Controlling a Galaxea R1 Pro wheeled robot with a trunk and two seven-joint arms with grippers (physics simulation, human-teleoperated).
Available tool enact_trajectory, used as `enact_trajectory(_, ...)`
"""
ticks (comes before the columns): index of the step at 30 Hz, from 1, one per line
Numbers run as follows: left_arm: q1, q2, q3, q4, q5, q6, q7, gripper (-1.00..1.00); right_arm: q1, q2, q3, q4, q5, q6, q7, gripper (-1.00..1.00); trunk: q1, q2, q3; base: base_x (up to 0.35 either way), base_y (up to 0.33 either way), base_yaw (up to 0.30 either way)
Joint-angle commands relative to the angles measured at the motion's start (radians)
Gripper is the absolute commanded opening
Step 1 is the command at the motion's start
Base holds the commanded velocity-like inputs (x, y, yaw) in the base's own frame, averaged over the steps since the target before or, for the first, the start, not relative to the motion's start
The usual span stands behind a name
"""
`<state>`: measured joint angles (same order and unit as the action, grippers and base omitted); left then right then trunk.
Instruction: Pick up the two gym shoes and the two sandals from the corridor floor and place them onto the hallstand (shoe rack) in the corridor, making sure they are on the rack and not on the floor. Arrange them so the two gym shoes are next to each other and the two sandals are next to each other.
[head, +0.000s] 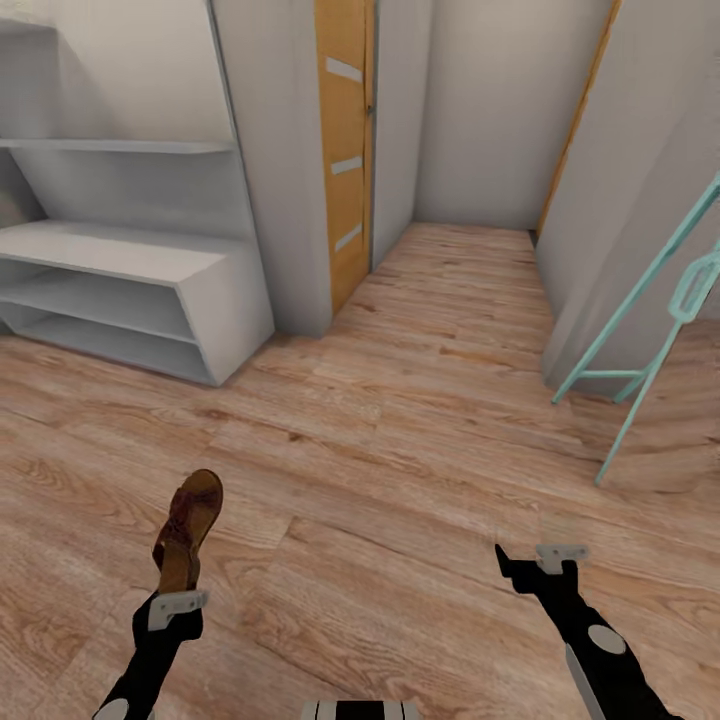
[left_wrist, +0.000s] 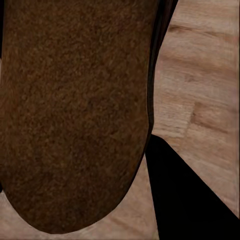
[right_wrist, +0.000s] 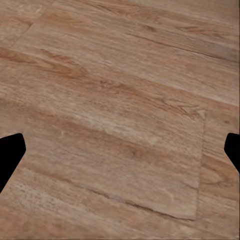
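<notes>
Hallstand (head: 130, 290) cut by head view's left edge; upper shelves run past top. Sandal (head: 186, 530) heel end hidden in left gripper (head: 176, 600); one left finger seen beside sandal. Teal rack (head: 660, 310) cut by right edge. Right fingers (right_wrist: 10, 152) clipped at wrist-view edges.

Everything is lit pretty evenly and brightly, with flat, soft light and no obvious source. Barely any cast shadows are seen on the corridor floor (head: 420, 470); only faint shading is found inside the hallstand (head: 120, 290) tiers at the upper left. No glare or hot spots are picked up on the planks. The head view is a bit soft and smeary, and the wood grain gets blurred in the right wrist view. The sandal (left_wrist: 75, 110) sole is rendered grainy and dim in the left wrist view.
</notes>
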<state>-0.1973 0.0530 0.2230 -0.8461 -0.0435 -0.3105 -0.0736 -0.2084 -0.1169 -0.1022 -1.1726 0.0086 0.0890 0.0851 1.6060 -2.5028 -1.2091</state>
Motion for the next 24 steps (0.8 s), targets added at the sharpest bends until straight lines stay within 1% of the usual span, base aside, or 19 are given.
enact_trajectory(1, 0.007, -0.001, 0.005, -0.018, -0.006, -0.002, -0.012, -1.0, 0.0, 0.001, -0.002, 0.037, 0.001, -0.03, 0.007, 1.0, -0.001, 0.0, 0.005, 0.0, 0.0, 0.0)
enact_trajectory(2, 0.016, -0.002, 0.005, -0.037, -0.006, -0.001, -0.018, -1.0, 0.001, 0.002, -0.002, 0.109, 0.001, -0.119, 0.009, 1.0, -0.001, 0.0, 0.01, 0.0, 0.0, 0.0)
enact_trajectory(3, 0.017, -0.002, 0.005, -0.036, -0.006, -0.001, -0.019, -1.0, 0.001, 0.002, -0.002, 0.131, 0.0, -0.143, 0.009, 1.0, -0.001, 0.0, 0.016, 0.0, 0.0, 0.0)
enact_trajectory(4, 0.019, -0.002, 0.006, -0.036, -0.006, -0.001, -0.02, -1.0, 0.001, 0.002, -0.002, 0.19, -0.003, -0.203, 0.009, 1.0, -0.002, 0.001, 0.021, 0.0, 0.0, 0.0)
enact_trajectory(6, 0.019, -0.003, 0.006, -0.035, -0.006, -0.001, -0.019, -1.0, 0.001, 0.003, -0.001, 0.233, -0.005, -0.269, 0.007, 1.0, -0.003, 0.001, 0.032, 0.0, 0.0, 0.0)
enact_trajectory(13, 0.019, -0.004, 0.006, -0.034, -0.006, -0.001, -0.018, -1.0, 0.001, 0.005, -0.001, 0.237, -0.005, -0.274, 0.006, 1.0, -0.006, 0.003, 0.07, 0.0, 0.0, 0.0)
enact_trajectory(24, 0.019, -0.005, 0.006, -0.03, -0.006, -0.002, -0.014, -1.0, 0.001, 0.006, 0.001, 0.254, -0.006, -0.275, 0.006, 1.0, -0.048, 0.08, 0.122, 0.0, 0.0, 0.0)
